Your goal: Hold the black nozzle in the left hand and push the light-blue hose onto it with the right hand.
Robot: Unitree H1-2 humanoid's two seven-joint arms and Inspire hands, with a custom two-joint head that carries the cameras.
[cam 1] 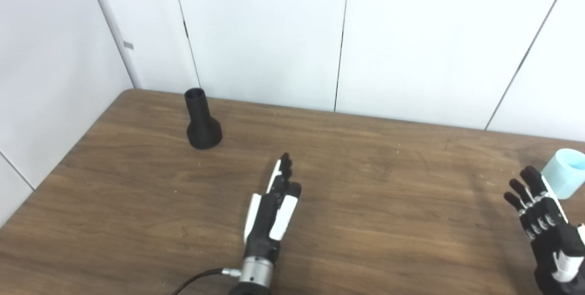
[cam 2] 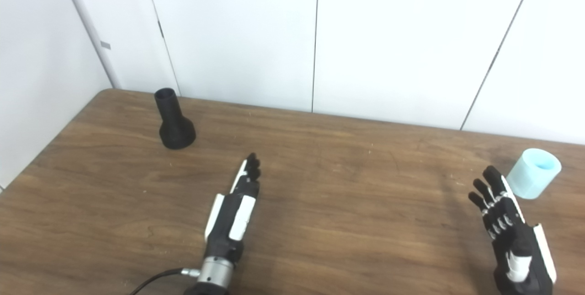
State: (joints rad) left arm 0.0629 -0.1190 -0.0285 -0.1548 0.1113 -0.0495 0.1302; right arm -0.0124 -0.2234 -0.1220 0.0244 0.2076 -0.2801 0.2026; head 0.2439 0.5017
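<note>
White panel walls behind brown table (cam 1: 365, 222). Nozzle (cam 1: 202, 121) upright nr far-left corner; hose (cam 2: 534, 173) by right edge. Left hand (cam 1: 273, 208) and right hand (cam 2: 509, 228) both released, fingers spread, holding nothing. Task not started: grasps + push-on remain.

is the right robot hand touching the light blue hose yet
Apart. In the right eye view, the right robot hand only seems to meet the light-blue hose; the hand is nearer the camera. The hand is open, holding nothing.

Upright black nozzle (cam 1: 203, 122), empty robot hands
</note>
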